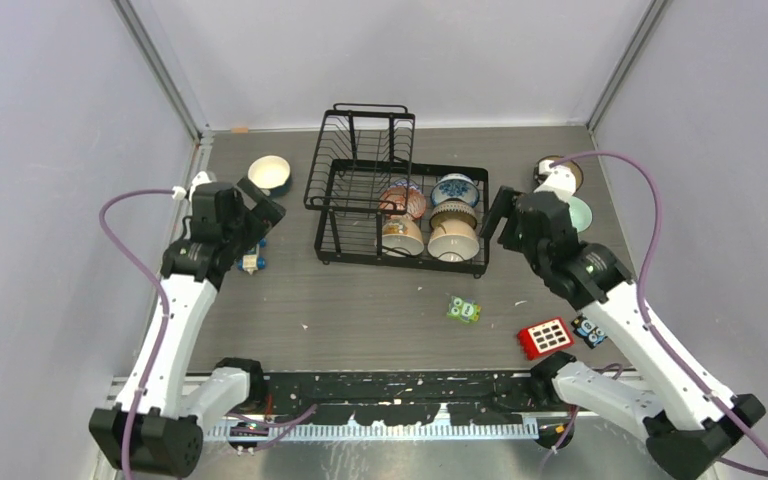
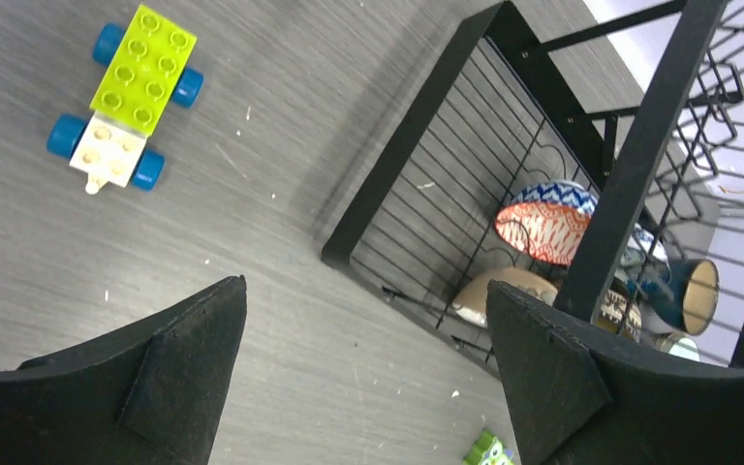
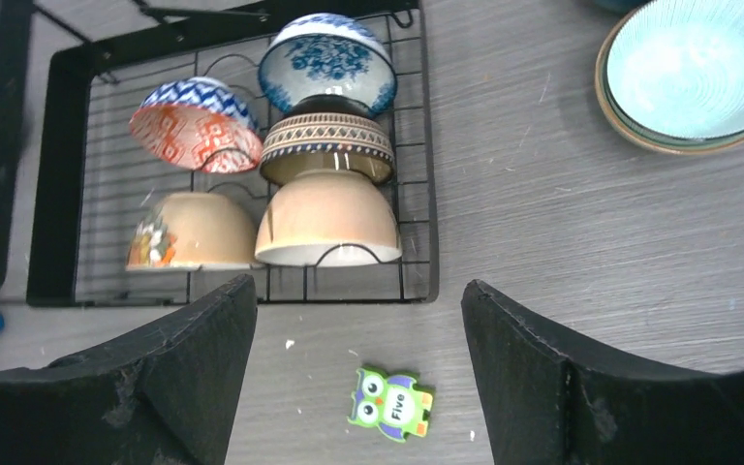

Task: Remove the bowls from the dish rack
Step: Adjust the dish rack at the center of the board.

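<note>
The black wire dish rack stands at mid table. Its lower tray holds several bowls: a reddish patterned one, a blue-patterned white one, a brown-banded one and two cream ones on their sides. A blue-and-cream bowl sits on the table left of the rack, and a mint green bowl sits to its right. My left gripper hovers open and empty left of the rack. My right gripper is open and empty at the rack's right front corner.
A lime toy car lies by the left arm. A green owl tile lies in front of the rack. A red block and another small tile sit near the right arm. Walls enclose three sides.
</note>
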Motion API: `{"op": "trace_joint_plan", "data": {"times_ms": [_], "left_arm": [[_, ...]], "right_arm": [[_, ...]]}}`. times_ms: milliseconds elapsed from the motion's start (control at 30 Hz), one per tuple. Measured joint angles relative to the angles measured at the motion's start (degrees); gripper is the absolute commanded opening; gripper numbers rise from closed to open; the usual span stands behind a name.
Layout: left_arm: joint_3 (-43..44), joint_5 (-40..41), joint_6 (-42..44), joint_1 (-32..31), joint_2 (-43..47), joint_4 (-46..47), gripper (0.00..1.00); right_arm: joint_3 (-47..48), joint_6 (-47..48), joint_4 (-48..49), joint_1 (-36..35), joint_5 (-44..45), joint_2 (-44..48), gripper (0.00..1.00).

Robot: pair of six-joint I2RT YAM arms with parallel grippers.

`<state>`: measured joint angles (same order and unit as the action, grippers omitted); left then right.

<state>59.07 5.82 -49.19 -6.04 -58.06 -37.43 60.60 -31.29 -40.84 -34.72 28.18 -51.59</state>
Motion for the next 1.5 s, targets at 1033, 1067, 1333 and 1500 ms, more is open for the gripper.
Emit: {"op": "trace_joint_plan", "data": {"times_ms": [1033, 1067, 1333, 1500], "left_arm": [[-20.37, -8.35, 1.22, -8.09, 22.53, -3.30, 0.90], [-20.74, -8.46, 1.46, -8.63, 22.91, -2.64, 0.90], [-24.26, -8.02, 4.44, -13.64, 29.40, 5.88, 0.90], [-28.11, -8.00, 5.55, -15.50, 29.79, 12.26, 0.90]], "right_arm": [[-3.61, -9.38, 17.46, 18.18, -7.98, -35.54, 0.42], [-3.61, -9.38, 17.53, 18.25, -7.98, -36.13, 0.40], [-3.61, -9.70, 18.95, 18.34, -9.16, -38.45, 0.21], [-3.96, -9.25, 19.28, 18.34, -9.33, -38.16, 0.06]]}}
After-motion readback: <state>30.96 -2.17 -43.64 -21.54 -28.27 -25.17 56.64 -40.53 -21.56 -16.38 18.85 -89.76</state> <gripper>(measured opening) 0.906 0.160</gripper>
